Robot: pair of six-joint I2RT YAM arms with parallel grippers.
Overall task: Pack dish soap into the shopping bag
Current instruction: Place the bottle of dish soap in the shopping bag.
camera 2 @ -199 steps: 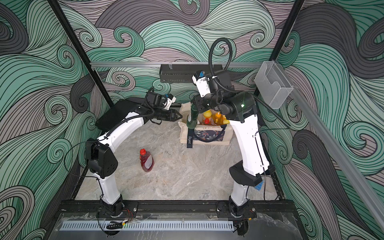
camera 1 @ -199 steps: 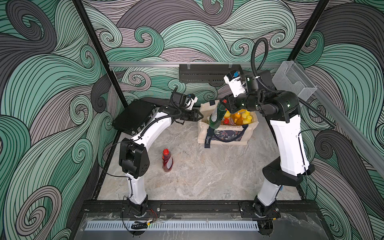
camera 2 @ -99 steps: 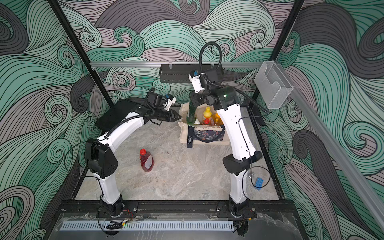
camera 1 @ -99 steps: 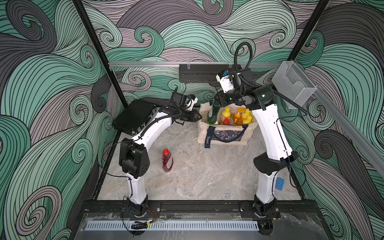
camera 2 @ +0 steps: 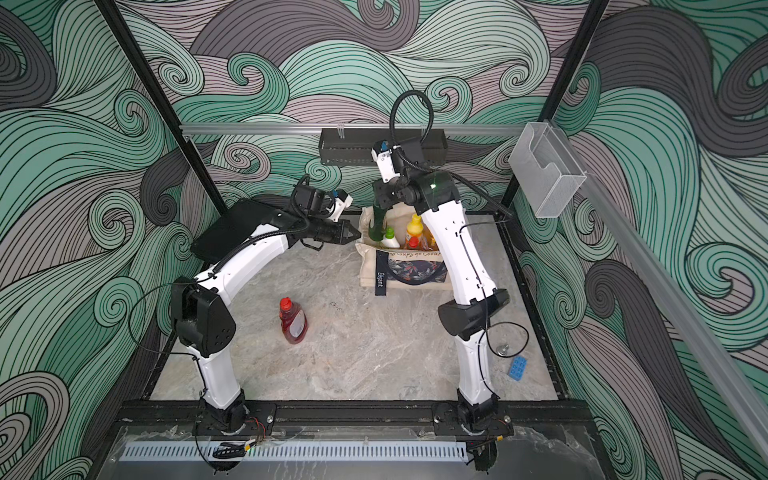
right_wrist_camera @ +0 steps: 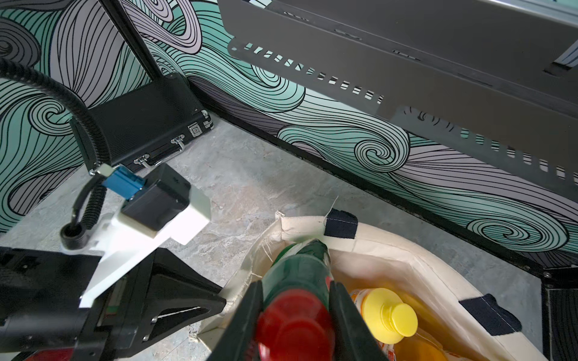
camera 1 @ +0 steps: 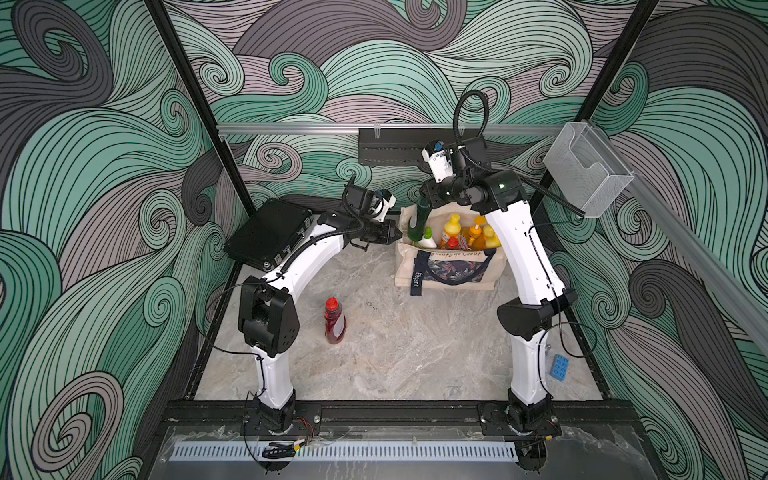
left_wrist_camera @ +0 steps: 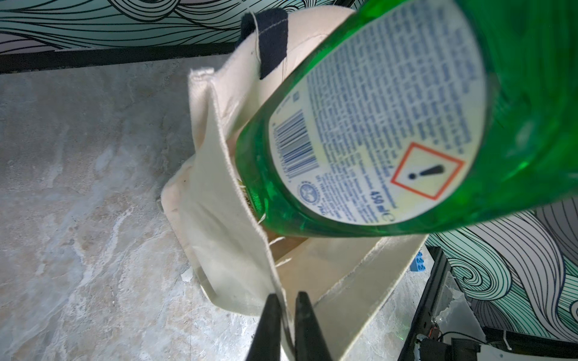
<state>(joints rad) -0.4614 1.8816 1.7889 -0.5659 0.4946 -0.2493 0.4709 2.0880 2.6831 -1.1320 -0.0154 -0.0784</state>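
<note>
- In a top view the shopping bag [camera 1: 405, 270] stands open at the back of the desk [camera 1: 395, 353]. A white bottle [camera 1: 428, 242] and yellow and orange bottles stand upright inside it.
- The right hand [camera 1: 428, 198] grips the top of a green bottle [camera 1: 417, 222]. The bottle tilts, with its lower end in the bag's mouth at the corner toward the left arm.
- The left hand [camera 1: 397, 237] is closed on the bag's rim at that same corner.
- A red bottle [camera 1: 334, 322] is on the desk, well apart from the bag. A black case [camera 1: 270, 232] lies by the wall beside the left arm, and a blue block [camera 1: 559, 368] lies near the right arm's base.
- In the left wrist view the left hand [left_wrist_camera: 286, 312] has its fingers [left_wrist_camera: 271, 322] pinched on the cream cloth edge of the shopping bag [left_wrist_camera: 215, 187]. The green bottle [left_wrist_camera: 406, 125], its label facing the camera, has its base at the open mouth.
- In the right wrist view the right hand [right_wrist_camera: 294, 289] clamps the green bottle [right_wrist_camera: 300, 265] just below its red cap [right_wrist_camera: 294, 322]. The bottle's far end is inside the shopping bag [right_wrist_camera: 391, 250], next to a yellow-capped bottle [right_wrist_camera: 389, 315]. The left hand [right_wrist_camera: 200, 308] touches the bag's side rim.
</note>
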